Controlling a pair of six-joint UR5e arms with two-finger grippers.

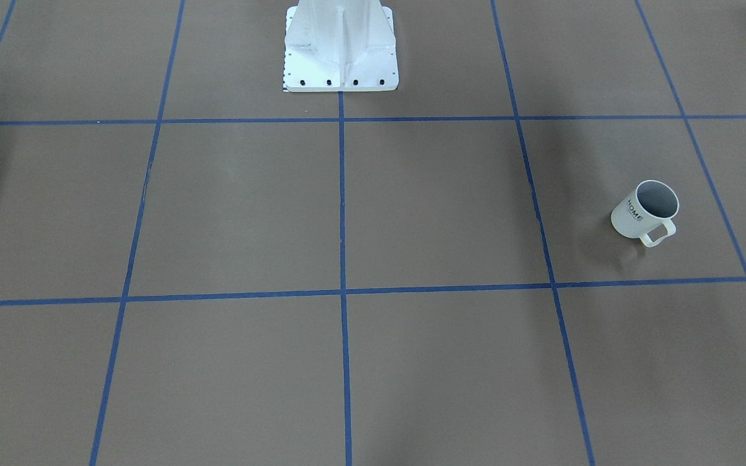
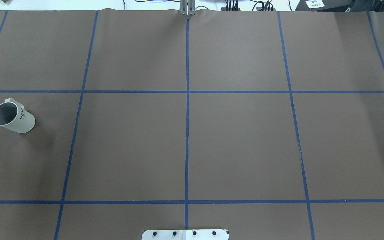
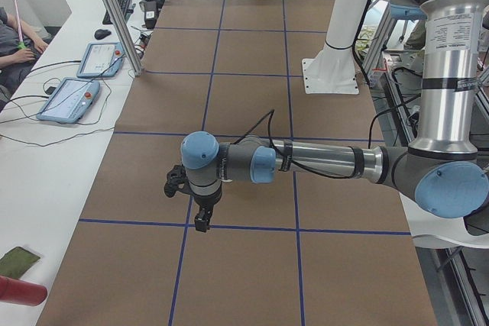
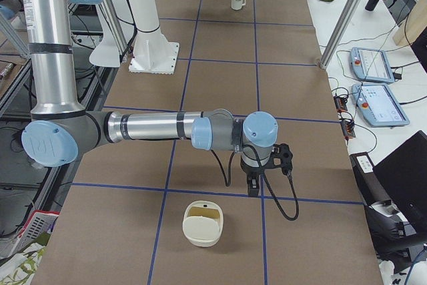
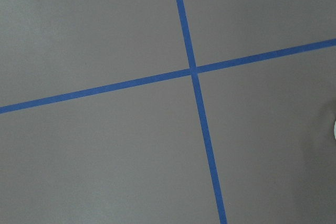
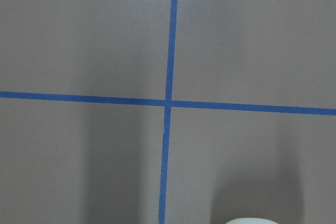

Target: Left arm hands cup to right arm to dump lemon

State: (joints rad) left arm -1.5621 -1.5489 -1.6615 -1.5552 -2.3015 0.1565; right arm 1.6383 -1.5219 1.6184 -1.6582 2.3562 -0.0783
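White cup (image 1: 644, 210) upright on the brown table (image 1: 444, 207), well out from the white pedestal (image 1: 340, 48) on the robot's left, handle turned away from the pedestal. Shows only the upper part of its grey inside — floor hidden by the near wall, lemon not to be made out. Open brown surface on every side of it. Both arms out of frame in the overhead and front-facing views. Seen from the table's ends alone: left arm (image 3: 321, 159) and right arm (image 4: 153, 127) stretched out level to opposite sides of the pedestal, left gripper (image 3: 200, 219) and right gripper (image 4: 254, 188) pointing down over blue tape lines (image 2: 187, 100) — spread or closed, cannot tell. Far out on the pedestal's right-arm side, just beyond the right gripper: a cream container (image 4: 202, 221). Pale slivers cut off at both wrist views' edges, too little to name.
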